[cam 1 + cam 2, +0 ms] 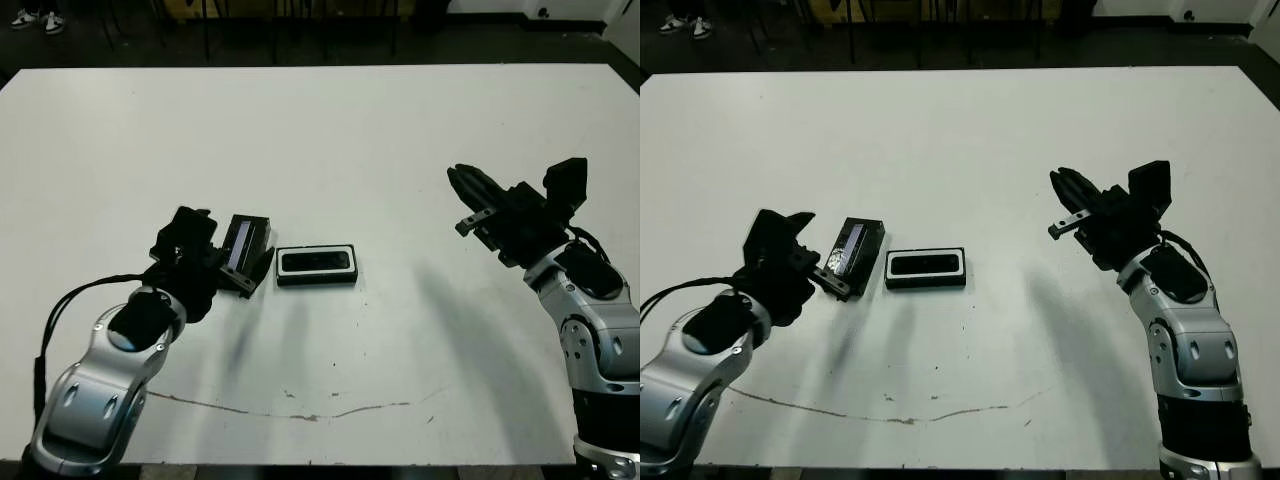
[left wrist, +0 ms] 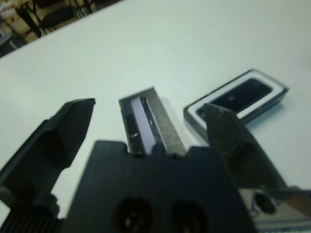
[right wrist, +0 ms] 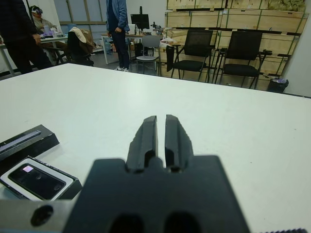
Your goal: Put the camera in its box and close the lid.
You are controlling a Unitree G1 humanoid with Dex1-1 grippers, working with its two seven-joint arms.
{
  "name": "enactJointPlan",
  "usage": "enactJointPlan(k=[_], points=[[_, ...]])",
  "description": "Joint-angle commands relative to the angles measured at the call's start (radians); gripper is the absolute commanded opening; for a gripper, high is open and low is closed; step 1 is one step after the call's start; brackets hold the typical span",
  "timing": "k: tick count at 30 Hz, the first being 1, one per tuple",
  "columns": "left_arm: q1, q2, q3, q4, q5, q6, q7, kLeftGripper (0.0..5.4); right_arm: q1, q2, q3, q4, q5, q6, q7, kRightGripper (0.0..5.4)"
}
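Note:
The box [image 1: 316, 265], a shallow black tray with a white lining, lies flat left of the table's middle. The black camera [image 1: 317, 262] rests inside it, also seen in the right wrist view as the camera [image 3: 36, 180]. Just left of the box the lid [image 1: 247, 252] is tilted up on one edge, its silvery strip showing. My left gripper [image 2: 148, 108] is open, one finger on each side of the lid [image 2: 146, 124] with gaps between. My right gripper [image 1: 462, 182] is shut on nothing, raised above the table far to the right of the box.
A thin brownish mark [image 1: 290, 408] runs across the table near its front edge. Chairs [image 3: 240, 56] and people [image 3: 118, 29] are beyond the table's far side. Bare white tabletop [image 1: 400, 300] lies between the box and my right arm.

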Motion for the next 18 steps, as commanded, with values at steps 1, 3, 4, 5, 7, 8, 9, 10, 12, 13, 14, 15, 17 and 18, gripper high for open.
enactJointPlan(k=[1, 3, 4, 5, 7, 8, 9, 10, 12, 13, 14, 15, 17, 18], points=[[0.019, -0.047, -0.012, 0.031, 0.018, 0.015, 0.046, 5.39, 0.021, -0.003, -0.003, 0.005, 0.006, 0.022, -0.001, 0.0], [0.019, -0.086, -0.012, 0.032, 0.02, 0.03, 0.074, 5.39, 0.023, -0.003, -0.002, 0.007, 0.003, 0.013, 0.0, 0.0], [0.02, -0.099, -0.013, 0.034, 0.02, 0.033, 0.084, 5.39, 0.024, -0.004, -0.001, 0.007, 0.0, 0.008, 0.0, 0.0], [0.02, -0.113, -0.009, 0.036, 0.014, 0.039, 0.089, 5.39, 0.025, -0.004, -0.001, 0.003, -0.001, 0.014, -0.005, 0.0], [0.022, -0.14, 0.005, 0.037, 0.0, 0.048, 0.095, 5.39, 0.026, -0.003, -0.003, 0.001, 0.004, 0.018, -0.005, 0.0], [0.024, -0.149, 0.009, 0.037, -0.004, 0.051, 0.097, 5.39, 0.026, -0.003, -0.004, 0.005, 0.006, 0.013, 0.0, 0.0], [0.026, -0.154, 0.01, 0.037, -0.004, 0.052, 0.097, 5.39, 0.025, -0.004, -0.004, 0.007, 0.007, 0.012, 0.003, 0.0], [0.027, -0.155, 0.01, 0.037, -0.003, 0.052, 0.097, 5.39, 0.025, -0.006, -0.004, 0.008, 0.007, 0.013, 0.004, 0.0], [0.034, -0.162, 0.014, 0.041, -0.011, 0.043, 0.093, 5.39, 0.025, -0.007, -0.005, 0.008, 0.007, 0.013, 0.004, 0.0], [0.039, -0.168, 0.018, 0.041, -0.016, 0.04, 0.095, 5.39, 0.026, -0.008, -0.005, 0.004, 0.006, 0.016, 0.001, 0.0], [0.046, -0.177, 0.023, 0.04, -0.021, 0.037, 0.097, 5.39, 0.027, -0.008, -0.005, 0.001, 0.004, 0.017, -0.001, 0.0], [0.051, -0.182, 0.026, 0.04, -0.025, 0.034, 0.098, 5.39, 0.027, -0.009, -0.004, 0.0, 0.003, 0.017, -0.002, 0.0], [0.06, -0.187, 0.029, 0.041, -0.025, 0.022, 0.098, 5.39, 0.027, -0.008, -0.006, 0.001, 0.007, 0.016, 0.001, 0.0], [0.064, -0.188, 0.028, 0.041, -0.023, 0.017, 0.101, 5.39, 0.027, -0.006, -0.007, 0.001, 0.011, 0.018, 0.001, 0.0]])
